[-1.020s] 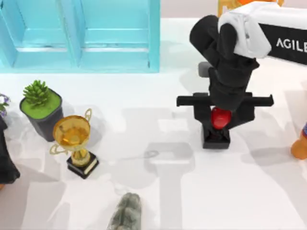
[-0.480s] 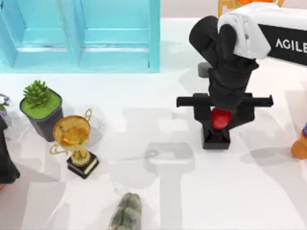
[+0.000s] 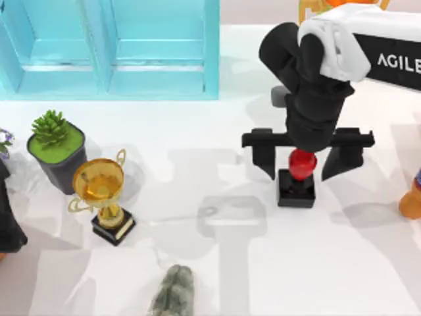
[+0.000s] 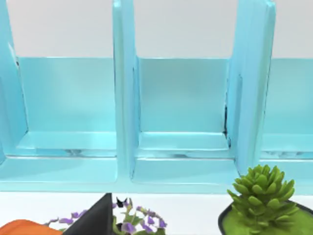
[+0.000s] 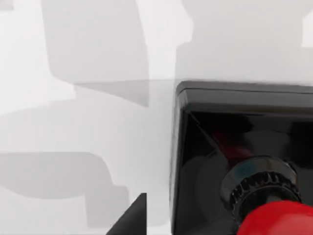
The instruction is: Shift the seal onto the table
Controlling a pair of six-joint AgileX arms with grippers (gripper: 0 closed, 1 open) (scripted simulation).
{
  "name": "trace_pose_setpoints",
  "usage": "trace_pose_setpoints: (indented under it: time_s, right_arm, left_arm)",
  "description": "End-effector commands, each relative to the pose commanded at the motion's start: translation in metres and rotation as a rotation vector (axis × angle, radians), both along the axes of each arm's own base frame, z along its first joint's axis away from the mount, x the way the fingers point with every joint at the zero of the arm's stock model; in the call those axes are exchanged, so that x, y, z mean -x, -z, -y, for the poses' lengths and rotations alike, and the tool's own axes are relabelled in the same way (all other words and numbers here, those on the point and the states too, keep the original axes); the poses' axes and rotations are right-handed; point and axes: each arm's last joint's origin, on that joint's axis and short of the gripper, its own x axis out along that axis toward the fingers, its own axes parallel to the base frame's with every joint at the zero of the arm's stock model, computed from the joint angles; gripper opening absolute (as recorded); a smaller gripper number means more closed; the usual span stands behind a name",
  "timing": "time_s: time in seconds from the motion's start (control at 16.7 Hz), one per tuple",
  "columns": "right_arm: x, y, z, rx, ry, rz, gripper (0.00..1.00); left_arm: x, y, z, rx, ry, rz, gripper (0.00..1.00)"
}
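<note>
While the seal (image 3: 297,179) stands upright on the white bench (image 3: 217,263), right of centre, its glossy red knob rises from the black square base, and that base sits flat on the bare surface. Right above it hangs the right gripper (image 3: 299,161), released — its two black fingers (image 3: 264,158) are spread wide to either side of the knob, clear of it, with the cross-bar of the gripper stretching over the seal. In the right wrist view the seal's black base (image 5: 244,147) and ribbed collar under the red knob lie close below the camera, on white bench (image 5: 73,122) crossed by soft grey shadows.

Further out, a gold trophy cup (image 3: 102,194) on a black base stands at the left of the bench, just beside a succulent in a dark pot (image 3: 56,148). A grey mottled stone (image 3: 174,293) lies at the near edge, and a turquoise cabinet (image 3: 112,46) runs along the far left.

The left arm is parked at the left edge of the bench — its wrist view looks at the cabinet's open compartments (image 4: 181,98), the succulent (image 4: 261,193) and some small purple flowers (image 4: 129,220); I cannot tell how its gripper stands.
</note>
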Motion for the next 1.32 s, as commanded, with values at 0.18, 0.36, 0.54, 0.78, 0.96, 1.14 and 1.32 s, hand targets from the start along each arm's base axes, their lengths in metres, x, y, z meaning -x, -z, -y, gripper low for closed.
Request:
trace_pose_setpoints:
  time_s: [0.18,0.36,0.54,0.78,0.96,1.14,1.32]
  right_arm:
    - [0.0,0.0,0.0,0.0,0.0,0.0,1.0]
    - [0.0,0.0,0.0,0.0,0.0,0.0,1.0]
    - [-0.001,-0.001,0.001,0.0,0.002,0.0,1.0]
    - [-0.006,-0.023,-0.004,0.008,0.001,-0.01,1.0]
    - [-0.012,-0.066,-0.008,0.005,-0.001,-0.01,1.0]
    - [-0.009,-0.113,-0.006,0.0,0.0,-0.007,1.0]
    - [-0.003,-0.143,-0.001,0.0,0.001,-0.003,1.0]
  left_arm:
    - [0.0,0.0,0.0,0.0,0.0,0.0,1.0]
    - [0.0,0.0,0.0,0.0,0.0,0.0,1.0]
    - [0.0,0.0,0.0,0.0,0.0,0.0,1.0]
    - [0.0,0.0,0.0,0.0,0.0,0.0,1.0]
    - [0.0,0.0,0.0,0.0,0.0,0.0,1.0]
    - [0.0,0.0,0.0,0.0,0.0,0.0,1.0]
    - [0.0,0.0,0.0,0.0,0.0,0.0,1.0]
